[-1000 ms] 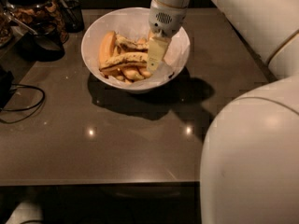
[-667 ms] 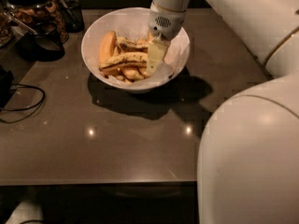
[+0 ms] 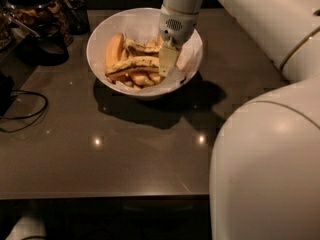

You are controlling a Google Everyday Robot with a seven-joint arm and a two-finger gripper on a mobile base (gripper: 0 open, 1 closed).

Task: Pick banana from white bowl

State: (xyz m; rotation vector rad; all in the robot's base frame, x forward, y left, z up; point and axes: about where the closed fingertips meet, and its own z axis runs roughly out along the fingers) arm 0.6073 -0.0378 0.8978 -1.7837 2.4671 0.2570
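The white bowl point(image 3: 94, 41) stands on the dark table toward the back, lined with white paper and holding several bananas. The banana point(image 3: 131, 64), yellow with dark brown streaks, lies across the top of the pile, pointing left to right. My gripper point(image 3: 168, 60) reaches down into the right half of the bowl and sits at the banana's right end, touching or very close to it. The wrist above it hides the bowl's far right side.
A smoother orange-yellow banana point(image 3: 114, 49) lies at the left of the pile. A glass jar point(image 3: 37, 9) and dark items stand at the back left. A black cable point(image 3: 25, 115) lies at the left edge. My arm's white body point(image 3: 270, 174) fills the right foreground.
My gripper has sunk slightly lower into the bowl at the banana's right end. The bananas have not visibly moved.
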